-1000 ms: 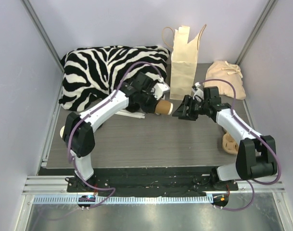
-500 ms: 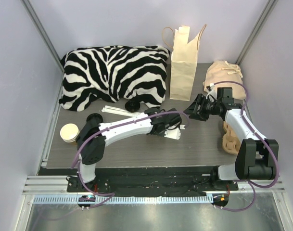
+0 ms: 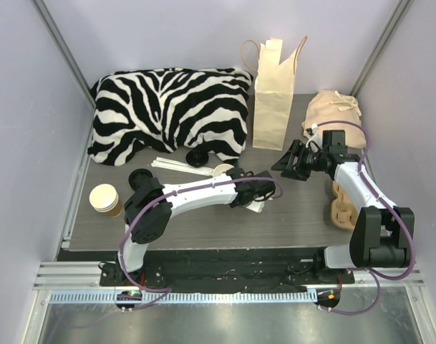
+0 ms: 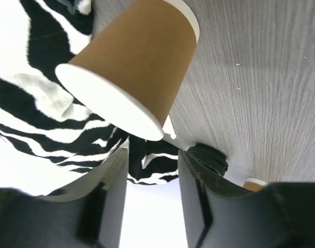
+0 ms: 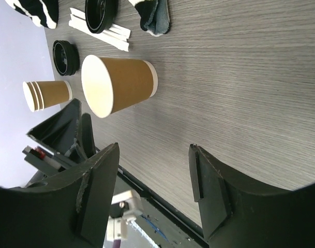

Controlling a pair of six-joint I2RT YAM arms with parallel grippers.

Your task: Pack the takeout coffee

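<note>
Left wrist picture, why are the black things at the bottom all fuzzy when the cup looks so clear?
Left wrist view: the left arm's fingers sit closest to the camera, so they look blurred and dark, while the brown cup farther off is sharp. Right wrist view: the same thing, the right arm's fingers are soft and dark, and the cup is crisp.

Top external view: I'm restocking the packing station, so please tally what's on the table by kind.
Takeout coffee cup: 1
Stack of cups: 1
Black lids: 2
Paper bag: 1
Zebra cushion: 1
Cloth pouch: 1
Bundle of white sticks: 1
Tan object, kind unclear: 1
Total: 9, stack and bundle each counted once
</note>
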